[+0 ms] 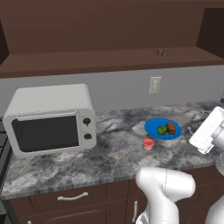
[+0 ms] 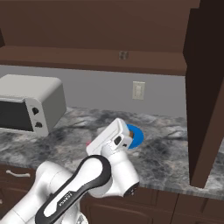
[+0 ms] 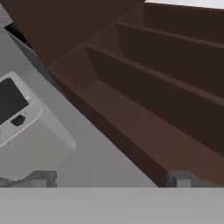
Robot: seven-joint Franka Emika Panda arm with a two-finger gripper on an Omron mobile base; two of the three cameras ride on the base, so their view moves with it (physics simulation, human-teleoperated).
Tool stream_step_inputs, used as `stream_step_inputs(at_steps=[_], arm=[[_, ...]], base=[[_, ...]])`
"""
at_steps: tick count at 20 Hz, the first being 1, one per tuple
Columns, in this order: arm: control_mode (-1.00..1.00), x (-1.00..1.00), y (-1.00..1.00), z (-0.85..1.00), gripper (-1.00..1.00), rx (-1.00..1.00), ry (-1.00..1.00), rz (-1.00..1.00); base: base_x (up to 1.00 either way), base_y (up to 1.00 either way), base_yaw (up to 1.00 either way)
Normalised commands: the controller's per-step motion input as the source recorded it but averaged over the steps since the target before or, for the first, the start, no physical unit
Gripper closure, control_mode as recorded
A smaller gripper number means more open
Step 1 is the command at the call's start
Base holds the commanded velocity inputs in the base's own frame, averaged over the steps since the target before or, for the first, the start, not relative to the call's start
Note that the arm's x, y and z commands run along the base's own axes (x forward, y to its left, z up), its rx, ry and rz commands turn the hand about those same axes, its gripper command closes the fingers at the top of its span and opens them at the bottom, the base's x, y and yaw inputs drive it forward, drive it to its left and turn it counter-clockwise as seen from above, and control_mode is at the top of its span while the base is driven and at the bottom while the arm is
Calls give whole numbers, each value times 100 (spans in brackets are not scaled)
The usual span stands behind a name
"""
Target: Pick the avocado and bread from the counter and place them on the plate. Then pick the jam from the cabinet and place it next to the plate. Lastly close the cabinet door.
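I see one bit of lettering: small dark print running along the white arm (image 2: 70, 194) in the right base view, too small and blurred for me to read. I find nothing legible on the microwave (image 1: 50, 118), wall outlet (image 1: 154, 85) or jam (image 1: 148, 144).

In the right base view the arm's white hand (image 2: 110, 138) covers most of the plate (image 2: 136, 136), hiding most of what lies on it, and only a thin red sliver of the jam (image 2: 89, 143) peeks out at the hand's left. The cabinet door (image 2: 205, 92) is cut off by that view's right and top edges, and the microwave (image 2: 26, 105) by its left edge. A small grey item on the cabinet shelf (image 1: 161, 52) is too small to identify.
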Motion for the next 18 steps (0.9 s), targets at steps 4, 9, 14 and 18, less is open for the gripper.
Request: stream_step_inputs(at_steps=[4,9,14,18], arm=[[-100,-15,-20,0,-100,-12,-11,-10],[-100,-16,-18,1,-100,-9,-11,-14],[-100,-10,-7,7,-100,-12,-9,-16],[-100,-9,-10,8,-100,-11,-8,-16]], base=[[0,0,0],[0,0,0],[0,0,0],[0,0,0]])
